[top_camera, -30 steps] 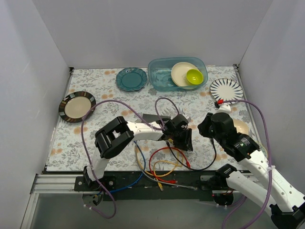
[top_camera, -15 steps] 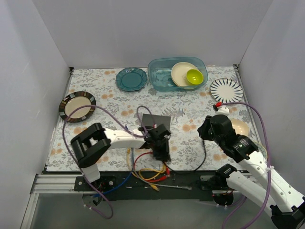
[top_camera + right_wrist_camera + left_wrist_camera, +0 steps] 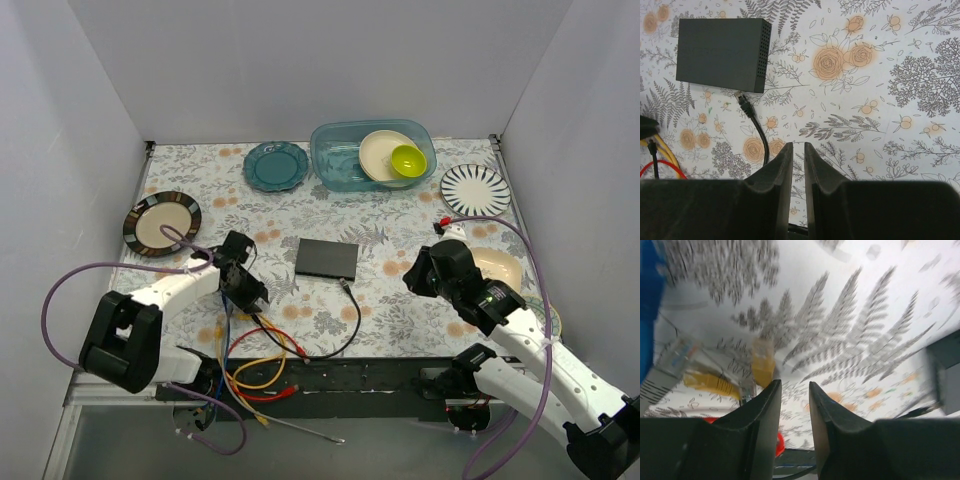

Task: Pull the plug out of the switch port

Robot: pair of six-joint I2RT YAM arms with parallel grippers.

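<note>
We judge the pull done: the plug [image 3: 742, 100] lies loose on the table [image 3: 900, 165] just beside the black switch box [image 3: 720, 54], outside any switch port. The left gripper [image 3: 794, 385] is partly open and the right gripper [image 3: 798, 146] nearly closed, both empty

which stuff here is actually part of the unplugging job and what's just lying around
Job: black switch box, plug on the black cable, lying loose beside it.
Lying about: teal plate, striped plate, dark-rimmed plate, blue bin, coloured cables.
</note>
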